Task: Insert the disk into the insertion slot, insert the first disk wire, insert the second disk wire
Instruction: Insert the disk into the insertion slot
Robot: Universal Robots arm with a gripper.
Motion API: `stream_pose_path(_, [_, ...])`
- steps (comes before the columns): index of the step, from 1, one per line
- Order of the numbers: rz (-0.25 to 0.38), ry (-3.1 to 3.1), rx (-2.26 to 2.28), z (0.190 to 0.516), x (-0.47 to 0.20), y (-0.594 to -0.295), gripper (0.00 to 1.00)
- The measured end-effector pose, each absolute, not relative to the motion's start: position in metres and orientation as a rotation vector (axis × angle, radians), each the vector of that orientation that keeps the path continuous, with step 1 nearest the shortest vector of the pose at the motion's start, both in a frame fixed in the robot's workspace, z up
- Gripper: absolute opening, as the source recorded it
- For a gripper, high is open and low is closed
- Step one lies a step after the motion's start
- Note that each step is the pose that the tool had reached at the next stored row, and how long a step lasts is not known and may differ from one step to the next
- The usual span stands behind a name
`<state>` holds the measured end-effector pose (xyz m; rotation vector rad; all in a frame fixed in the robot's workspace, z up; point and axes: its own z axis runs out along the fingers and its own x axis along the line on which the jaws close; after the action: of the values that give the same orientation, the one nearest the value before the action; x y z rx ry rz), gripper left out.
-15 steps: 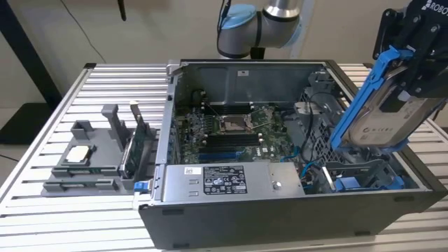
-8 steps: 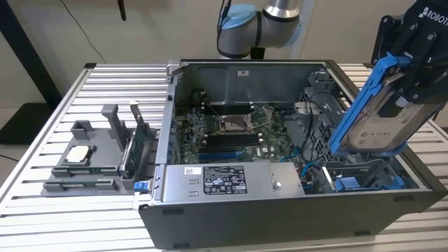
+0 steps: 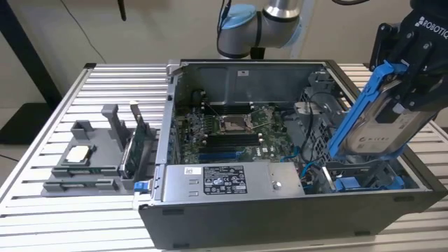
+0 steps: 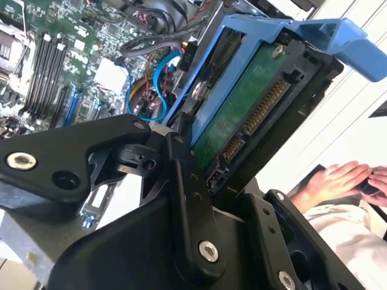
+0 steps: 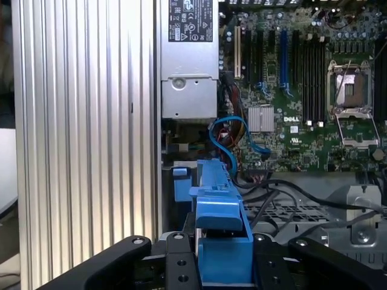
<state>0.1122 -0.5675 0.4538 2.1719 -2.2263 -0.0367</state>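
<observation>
Gripper (image 3: pixel 414 97) with its black linkage fingers (image 4: pixel 181 181) closed on the disk (image 3: pixel 381 126), clamping it across its flat faces. The disk is held steeply tilted over the corner of the open computer case (image 3: pixel 280 220) at the exterior view's right, its lower end at the mouth of the drive cage. The exact insertion slot (image 3: pixel 353 169) it is aimed at is hard to make out, probably the bay above the blue-framed units already seated. By this evidence step one is under way but unfinished. The disk's connector row (image 4: pixel 266 106) is bare, so both wires appear yet to be fitted, and thin blue cables (image 5: pixel 230 130) loop loose nearby. Materials: glossy blue moulded carrier (image 5: pixel 221 241), brushed silver drive body with green circuit underside, perforated grey sheet steel, dark motherboard (image 3: pixel 234 128), and a ribbed aluminium table (image 3: pixel 77 220).
</observation>
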Motion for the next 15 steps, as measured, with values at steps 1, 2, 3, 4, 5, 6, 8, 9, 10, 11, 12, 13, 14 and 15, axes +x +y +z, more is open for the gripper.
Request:
stream_pose_path(1, [-0.037,-2.226,2.172,0.453,0.112,-0.568,0.33])
stream_pose_path(2, [-0.037,-2.226,2.172,0.452,0.112,-0.568,0.33])
stream_pose_path(3, [-0.037,-2.226,2.172,0.451,0.113,-0.568,0.33])
stream_pose_path(4, [-0.037,-2.226,2.172,0.449,0.113,-0.569,0.33])
stream_pose_path(5, [-0.037,-2.226,2.172,0.448,0.113,-0.569,0.33])
stream_pose_path(6, [-0.037,-2.226,2.172,0.447,0.113,-0.569,0.33])
stream_pose_path(8, [-0.037,-2.226,2.172,0.444,0.114,-0.569,0.33])
stream_pose_path(9, [-0.037,-2.226,2.172,0.443,0.114,-0.569,0.33])
stream_pose_path(10, [-0.037,-2.226,2.172,0.442,0.115,-0.569,0.33])
stream_pose_path(11, [-0.037,-2.226,2.172,0.440,0.115,-0.569,0.33])
stream_pose_path(12, [-0.037,-2.227,2.172,0.439,0.115,-0.569,0.33])
stream_pose_path(13, [-0.037,-2.226,2.172,0.438,0.115,-0.569,0.33])
stream_pose_path(14, [-0.037,-2.226,2.172,0.437,0.115,-0.569,0.33])
stream_pose_path(15, [-0.037,-2.226,2.172,0.436,0.116,-0.569,0.33])
